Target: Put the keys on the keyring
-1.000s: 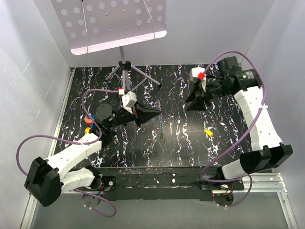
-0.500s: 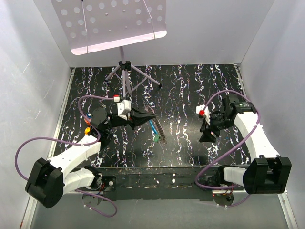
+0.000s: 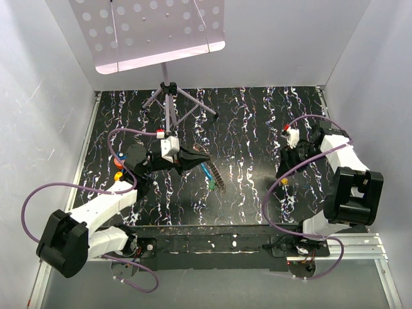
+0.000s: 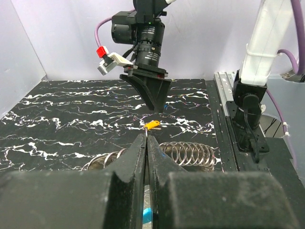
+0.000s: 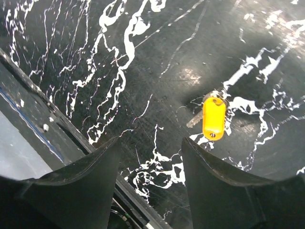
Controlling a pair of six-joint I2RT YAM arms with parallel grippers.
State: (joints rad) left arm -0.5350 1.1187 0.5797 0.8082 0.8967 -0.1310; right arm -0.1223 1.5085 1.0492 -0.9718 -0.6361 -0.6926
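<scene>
Top external view has the right arm's fingers (image 3: 282, 170) hanging just over the yellow-orange key (image 3: 284, 182). The key lies flat on the counter (image 3: 251, 122), well apart from the coiled keyring (image 3: 217, 178), on the side toward the right arm. The left arm's fingers (image 3: 205, 156) hold the coil up above the counter, pressed together. In the left wrist view a sliver of what may be the blue key (image 4: 147, 215) shows beneath them, but I cannot tell whether they pinch it.

The right wrist view shows that arm's fingers spread wide. The yellow-orange key is not centred in the gap; it lies close to one finger.

- **Missed pick:** a straight descent could land that finger on the plastic head. It would then skid the thin, flat key across the hard counter instead of lifting it.
- **Poor hold:** even a successful pinch on the head alone may let the key swivel. It could also cover the hole, which would make threading awkward.
- **Flexible coil:** the coil looks springy. Even with the left arm gripping it, pressing a key against it could push it away or turn it.
- **Crowding:** bringing both arms together at the coil risks the fingers knocking each other.
</scene>
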